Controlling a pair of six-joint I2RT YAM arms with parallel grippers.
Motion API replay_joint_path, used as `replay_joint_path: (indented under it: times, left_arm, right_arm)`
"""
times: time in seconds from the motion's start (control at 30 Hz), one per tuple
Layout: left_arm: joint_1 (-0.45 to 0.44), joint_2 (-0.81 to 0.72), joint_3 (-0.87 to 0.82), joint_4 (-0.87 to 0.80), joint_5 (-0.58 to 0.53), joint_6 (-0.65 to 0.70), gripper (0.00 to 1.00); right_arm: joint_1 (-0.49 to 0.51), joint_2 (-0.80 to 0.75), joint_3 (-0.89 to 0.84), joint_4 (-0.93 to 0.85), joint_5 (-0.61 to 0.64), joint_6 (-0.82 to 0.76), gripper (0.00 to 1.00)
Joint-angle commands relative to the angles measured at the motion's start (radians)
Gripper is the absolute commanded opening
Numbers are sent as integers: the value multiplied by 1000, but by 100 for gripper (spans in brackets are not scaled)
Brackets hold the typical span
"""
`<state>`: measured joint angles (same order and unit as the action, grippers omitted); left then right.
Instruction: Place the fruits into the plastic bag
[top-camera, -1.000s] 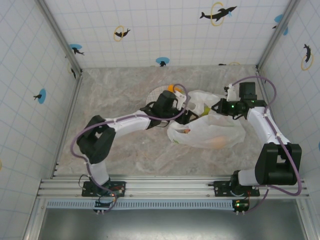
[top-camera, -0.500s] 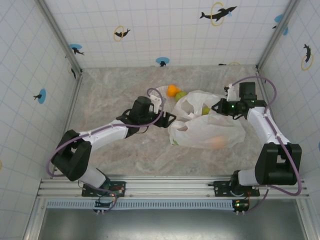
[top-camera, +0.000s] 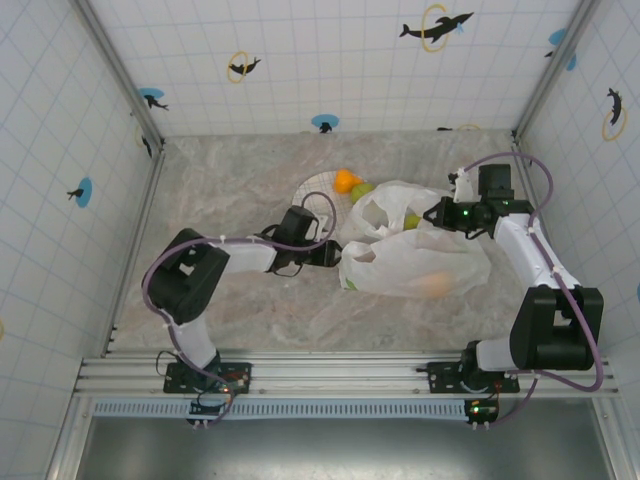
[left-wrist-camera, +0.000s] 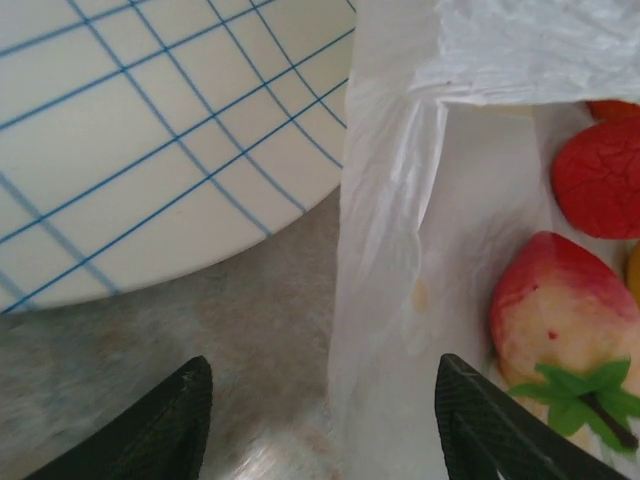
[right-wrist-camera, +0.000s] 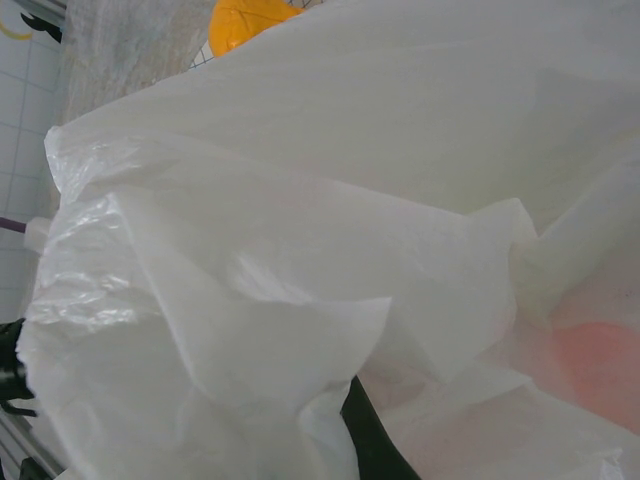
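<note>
The plastic bag lies crumpled at centre right, with an orange fruit showing through it and a yellow-green one at its mouth. My right gripper is shut on the bag's upper edge; in the right wrist view the plastic bag drapes over one dark finger. My left gripper is open at the bag's left edge. In the left wrist view the left gripper straddles the bag's edge, with a red fruit and a red-yellow fruit inside. An orange fruit and a green fruit sit on the plate.
The white gridded plate lies just behind the left gripper and shows as the plate in the left wrist view. Tiled walls close in the marble table on three sides. Bare table lies to the left and front.
My left arm has drawn back from over the plate and bag mouth, and its gripper now sits lower at the bag's left edge. The right arm and bag have held still.
</note>
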<state>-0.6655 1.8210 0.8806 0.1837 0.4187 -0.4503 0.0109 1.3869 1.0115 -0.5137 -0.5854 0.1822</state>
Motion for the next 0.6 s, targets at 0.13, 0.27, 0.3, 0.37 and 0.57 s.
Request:
replay_joint_path:
  times: [0.13, 0.27, 0.3, 0.37, 0.57]
  left_arm:
    - [-31, 25, 66, 44, 103, -10, 26]
    - [-38, -51, 68, 54, 153, -1, 6]
    - [-40, -73, 71, 59, 170, 0, 4]
    - [-45, -128, 79, 83, 220, -12, 1]
    - [-76, -248, 123, 223, 392, -96, 0]
  right_arm:
    - [-11, -12, -4, -8, 9, -6, 0]
    - [-16, -15, 11, -12, 17, -6, 0]
    - [-17, -17, 21, -17, 18, -4, 0]
    - [-19, -24, 44, -25, 29, -4, 0]
    - [-23, -64, 103, -36, 84, 3, 0]
